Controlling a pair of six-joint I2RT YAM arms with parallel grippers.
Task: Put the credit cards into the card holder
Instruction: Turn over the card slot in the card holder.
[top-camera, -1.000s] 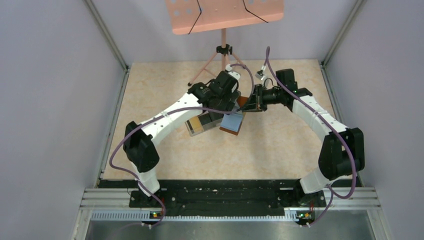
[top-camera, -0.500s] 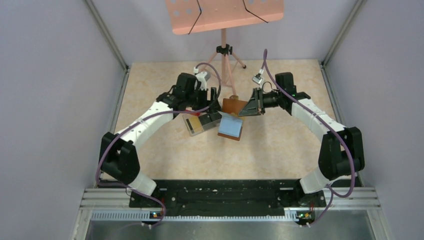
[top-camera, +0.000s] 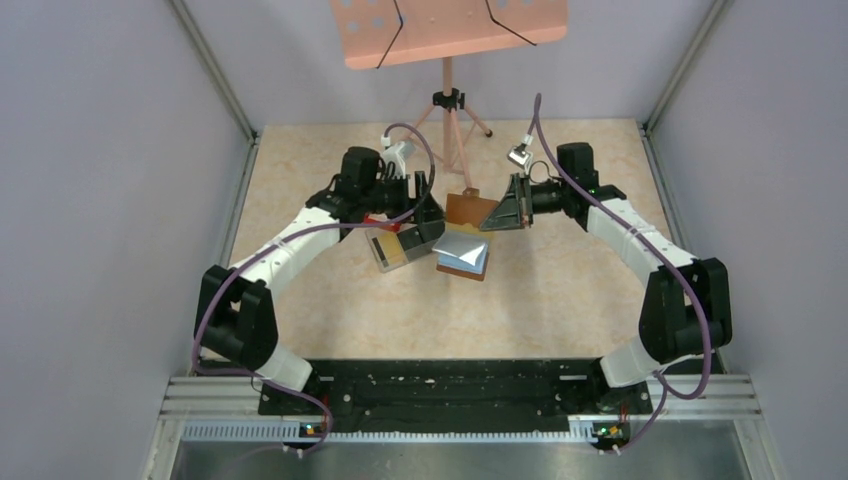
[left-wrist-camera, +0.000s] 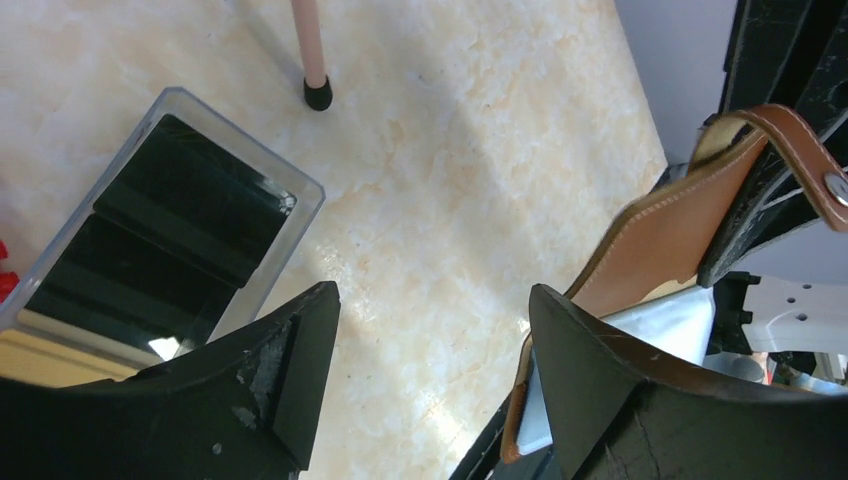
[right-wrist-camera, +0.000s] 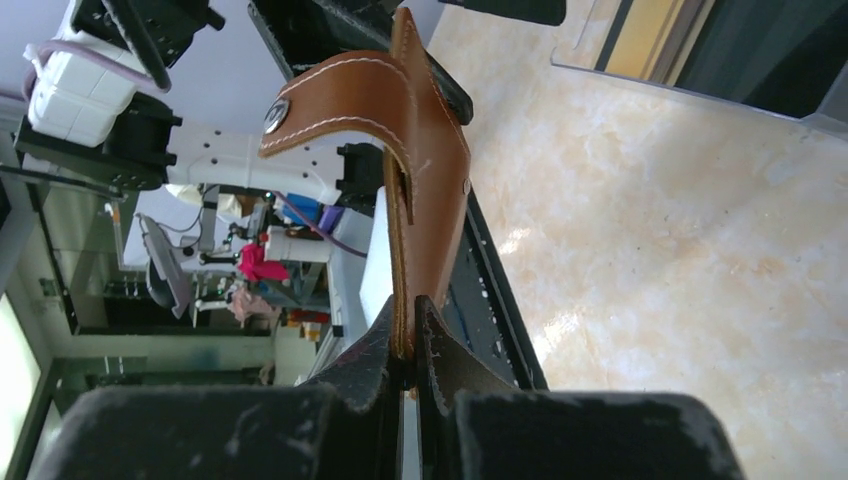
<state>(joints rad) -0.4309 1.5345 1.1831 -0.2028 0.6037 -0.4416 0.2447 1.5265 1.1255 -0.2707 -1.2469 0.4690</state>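
Note:
The brown leather card holder (top-camera: 467, 211) is held open above the table's middle. My right gripper (top-camera: 499, 214) is shut on its raised flap, as the right wrist view shows at the fingertips (right-wrist-camera: 412, 350) on the leather (right-wrist-camera: 432, 190). A pale blue card (top-camera: 463, 247) lies on the holder's lower half and looks tilted. My left gripper (top-camera: 426, 210) is open and empty, just left of the holder, above bare table (left-wrist-camera: 430, 330). The holder (left-wrist-camera: 672, 225) and the card (left-wrist-camera: 672, 318) sit by its right finger. More cards, tan-yellow (top-camera: 391, 251) and black (left-wrist-camera: 170, 225), lie in a clear box.
The clear plastic box (top-camera: 404, 244) stands left of the holder, under the left gripper's side. A small red tray (top-camera: 372, 222) peeks out behind the left arm. A pink stand's leg (left-wrist-camera: 308, 50) is planted at the back middle of the table.
The left arm turned its wrist, while its gripper stayed beside the holder. The card on the holder now looks paler and tilted. The right gripper kept its hold on the flap.

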